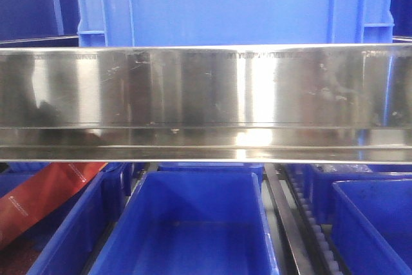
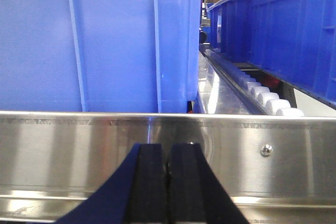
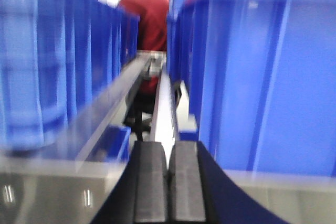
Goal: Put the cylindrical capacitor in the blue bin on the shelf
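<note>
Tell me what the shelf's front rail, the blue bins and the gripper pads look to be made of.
Front rail of the shelf: looks like stainless steel, shiny, with scratches and bright reflections. Blue bin: apparently moulded plastic, smooth and slightly glossy, with ribbed walls on the upper bin. Left gripper and right gripper pads: matte black, probably rubber or foam; the look leaves it open.

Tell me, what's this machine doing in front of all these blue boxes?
Right now it handles nothing. The front camera faces the shiny stainless-steel shelf rail, with big blue plastic bins above it and more open blue bins below. The left gripper and the right gripper both have their black pads pressed together, with nothing visible between them. No cylindrical capacitor shows in any view. A person in a red shirt stands beyond the shelf.
</note>
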